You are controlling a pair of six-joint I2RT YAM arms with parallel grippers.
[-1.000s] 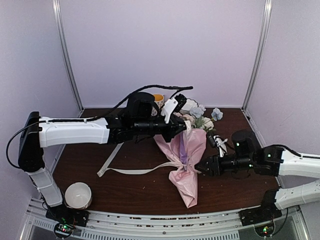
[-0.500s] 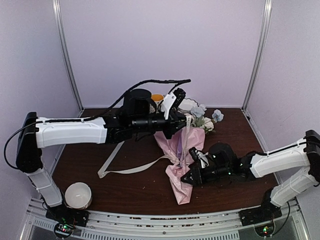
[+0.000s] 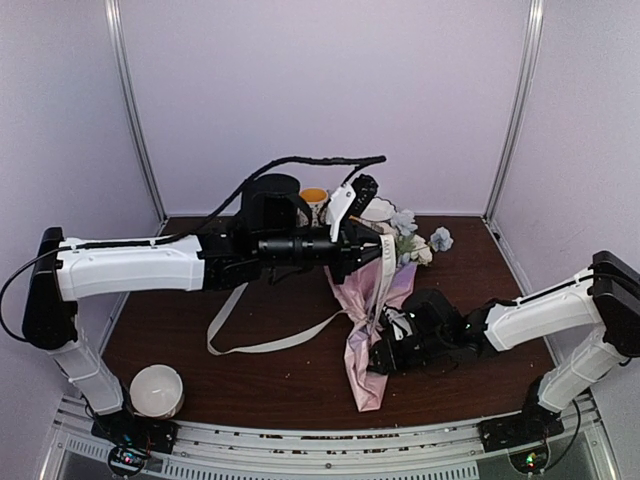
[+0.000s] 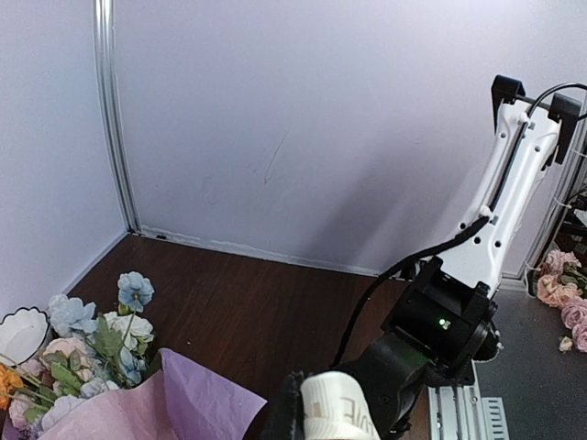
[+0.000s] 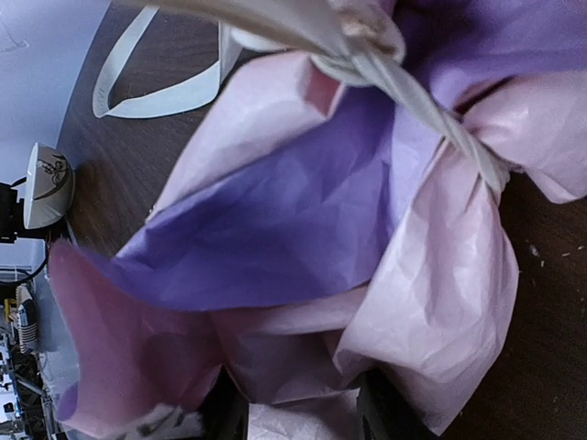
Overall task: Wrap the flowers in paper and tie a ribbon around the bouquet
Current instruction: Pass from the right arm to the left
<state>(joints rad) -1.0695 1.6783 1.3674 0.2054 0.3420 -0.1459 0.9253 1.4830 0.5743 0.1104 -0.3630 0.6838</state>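
At centre of the top view: the bouquet (image 3: 372, 320), lying on the table much as a second ago, with flowers (image 3: 405, 235) toward the back wall and the narrow tail toward the bottom edge. Pulled up from it: the ribbon (image 3: 270, 346), cinched round the waist of the paper (image 5: 303, 229) and pinched tight in the left gripper (image 3: 375, 250) just above; seen clamped too at the bottom edge of the left wrist view. Trails off in a slack loop to the left across the table (image 3: 480, 270). Lowered within the last second, and now set low against the tail: the right gripper (image 3: 385, 358), with fingers (image 5: 225, 408) either side of pink folds at the bottom of the right wrist view. Cannot tell whether pinching the paper or merely straddling it. Points, by the look of it, to wrapping done and tying under way, with pull from above and an anchor from below. Likely next: steadying the tail for a snug knot. Worth watching for a tear in the crinkly paper, or a slip of the ribbon off the waist.
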